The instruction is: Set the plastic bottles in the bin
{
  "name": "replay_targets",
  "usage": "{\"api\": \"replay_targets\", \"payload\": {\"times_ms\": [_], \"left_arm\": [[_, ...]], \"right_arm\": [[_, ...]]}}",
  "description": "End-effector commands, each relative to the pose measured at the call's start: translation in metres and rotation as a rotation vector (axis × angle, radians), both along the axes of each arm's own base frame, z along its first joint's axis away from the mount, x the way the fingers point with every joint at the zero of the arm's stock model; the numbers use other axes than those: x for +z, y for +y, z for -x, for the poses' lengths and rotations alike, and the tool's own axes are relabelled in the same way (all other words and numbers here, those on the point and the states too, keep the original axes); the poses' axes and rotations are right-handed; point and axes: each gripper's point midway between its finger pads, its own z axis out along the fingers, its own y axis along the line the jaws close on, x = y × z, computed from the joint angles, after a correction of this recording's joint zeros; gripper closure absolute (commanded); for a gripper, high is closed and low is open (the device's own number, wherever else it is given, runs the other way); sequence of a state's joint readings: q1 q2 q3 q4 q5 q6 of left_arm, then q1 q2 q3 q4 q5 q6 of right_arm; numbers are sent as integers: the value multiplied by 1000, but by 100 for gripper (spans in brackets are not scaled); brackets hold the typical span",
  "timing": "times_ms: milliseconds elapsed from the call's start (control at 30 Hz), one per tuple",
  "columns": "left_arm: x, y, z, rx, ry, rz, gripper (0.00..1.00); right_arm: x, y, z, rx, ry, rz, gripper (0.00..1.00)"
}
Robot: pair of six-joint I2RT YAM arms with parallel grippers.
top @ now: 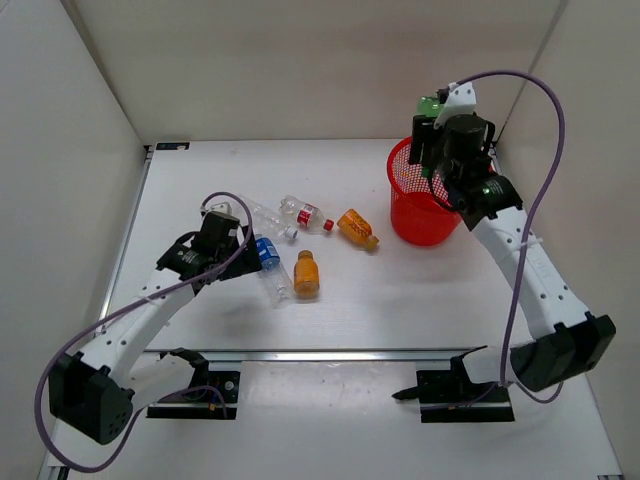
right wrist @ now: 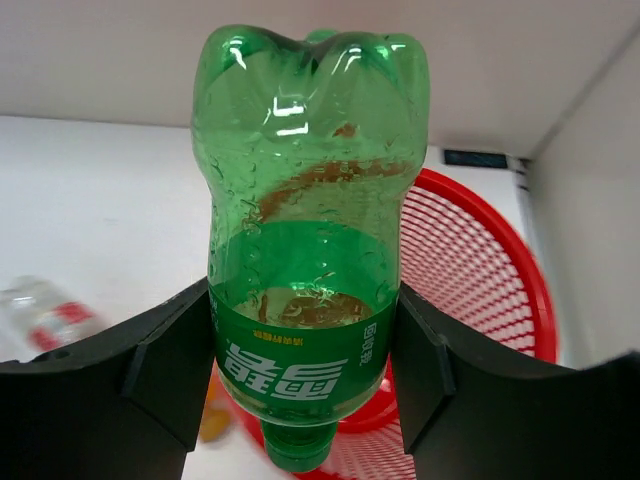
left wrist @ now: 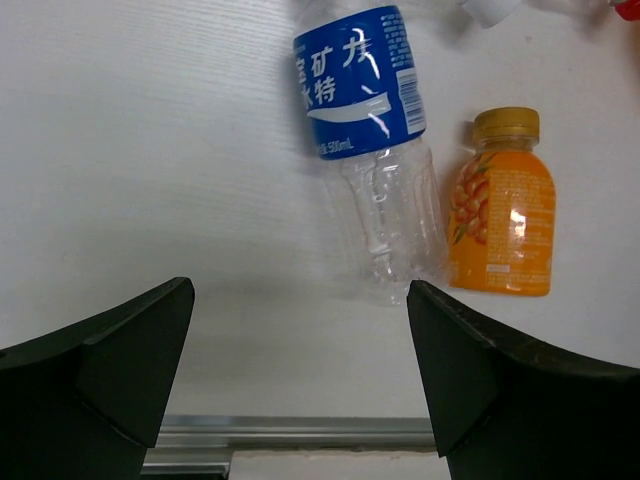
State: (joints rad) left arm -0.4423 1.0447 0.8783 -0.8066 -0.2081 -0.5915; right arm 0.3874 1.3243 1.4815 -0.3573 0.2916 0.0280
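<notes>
The right gripper (right wrist: pixel 302 300) is clenched on the green bottle (right wrist: pixel 305 170), its 2 dark fingers (right wrist: pixel 150 360) pressing the labelled band from either side. The bottle hangs cap down with its lobed base pointing away from the wrist camera, and it is tilted rather than upright. In the overhead view the gripper (top: pixel 430 135) holds it above the far rim of the round red mesh bin (top: pixel 420 215), which stands at the far right of the white table (top: pixel 400 300). From the wrist, the bin's red mesh (right wrist: pixel 480 260) shows behind and below the bottle.

The left gripper (left wrist: pixel 300 290) is released, jaws spread wide and holding nothing. It sits low over the table just left of the blue-labelled bottle (left wrist: pixel 365 150), which lies on its side. Beside that bottle, to its right, lies 1 orange bottle (left wrist: pixel 500 210), close but apart from it.

From above, 5 bottles lie on the table left of the bin:
- the blue-labelled bottle (top: pixel 270 265)
- the orange bottle next to it (top: pixel 306 273)
- a second orange bottle (top: pixel 357 228), nearest the bin
- a clear bottle with red label and cap (top: pixel 305 213)
- a plain clear bottle (top: pixel 262 215) just beyond the left gripper (top: pixel 243 258)
</notes>
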Motion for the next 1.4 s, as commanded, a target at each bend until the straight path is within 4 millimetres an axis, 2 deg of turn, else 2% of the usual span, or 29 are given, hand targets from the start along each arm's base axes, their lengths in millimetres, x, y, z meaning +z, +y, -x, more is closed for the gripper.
{"api": "replay_targets", "payload": {"times_ms": [0, 67, 133, 200, 233, 267, 333, 367, 400, 467, 500, 533, 567, 633, 667, 700, 733, 767, 833, 867, 933, 967, 1000, 1067, 1100, 1133, 1200, 1267, 1367], "left_arm": [[5, -19, -23, 17, -59, 70, 1], [-3, -26, -29, 16, -36, 70, 1], [-9, -31, -36, 25, -41, 77, 2], [-17, -35, -41, 33, -31, 93, 2], [-21, -36, -44, 34, -30, 93, 1], [-22, -38, -46, 32, -31, 97, 1], [-30, -36, -53, 52, -22, 78, 1], [-27, -40, -58, 49, -38, 87, 1], [-29, -41, -60, 51, -39, 88, 1], [-32, -46, -65, 49, -37, 93, 2], [-37, -50, -67, 48, -26, 96, 2], [-42, -51, -67, 49, -17, 91, 1], [-49, -49, -68, 55, -1, 80, 1], [-59, -49, -67, 60, 23, 83, 1], [-62, -52, -66, 57, 27, 91, 1], [-68, -53, -66, 55, 33, 87, 1], [-73, -51, -67, 61, 48, 80, 1], [-72, -58, -67, 46, 45, 85, 2], [-80, -58, -69, 41, 58, 54, 2], [-81, -60, -75, 46, 51, 58, 1], [-87, -61, -75, 50, 75, 55, 3], [-92, -61, -76, 50, 85, 49, 5], [-96, -59, -75, 50, 96, 39, 7], [-103, -61, -73, 59, 126, 50, 23], [-104, -63, -70, 54, 142, 58, 30], [-101, -63, -70, 58, 136, 55, 42], [-92, -59, -68, 72, 111, 35, 52], [-67, -57, -70, 76, 48, 47, 53], [-18, -56, -82, 70, -63, 57, 55]], "right_arm": [[-48, -30, -32, -69, 104, 133, 73], [-59, -47, -43, -105, 131, 149, 68], [-70, -55, -51, -134, 159, 158, 55], [-75, -62, -51, -170, 178, 162, 17], [-81, -65, -50, -182, 199, 170, 7], [-77, -63, -45, -183, 202, 169, 1], [-59, -67, -38, -194, 175, 147, 1], [-51, -67, -31, -198, 165, 131, 1], [-52, -67, -25, -199, 180, 141, 1], [-40, -73, -3, -228, 177, 126, 1], [-46, -73, 9, -220, 222, 152, 1], [-43, -72, 20, -217, 227, 125, 1], [-47, -68, 35, -196, 262, 105, 1], [-67, -58, 65, -126, 338, 113, 1], [-64, -46, 81, -84, 329, 95, 1], [-77, -37, 99, -27, 368, 98, 1], [-92, -32, 108, -3, 405, 96, 1], [-96, -20, 125, 60, 429, 75, 1], [-131, -12, 151, 112, 536, 49, 1], [-137, -7, 160, 131, 557, 8, 1], [-177, -6, 175, 138, 638, -42, 1], [-180, -4, 180, 139, 643, -91, 1], [-193, -4, 186, 135, 660, -126, 1], [-213, -12, 192, 98, 681, -164, 1], [-214, -19, 194, 70, 673, -181, 1], [-221, -27, 198, 35, 691, -187, 1], [-230, -45, 203, -37, 700, -200, 0], [-230, -56, 202, -90, 682, -222, 1], [-234, -91, 195, -277, 681, -239, 1]]}}
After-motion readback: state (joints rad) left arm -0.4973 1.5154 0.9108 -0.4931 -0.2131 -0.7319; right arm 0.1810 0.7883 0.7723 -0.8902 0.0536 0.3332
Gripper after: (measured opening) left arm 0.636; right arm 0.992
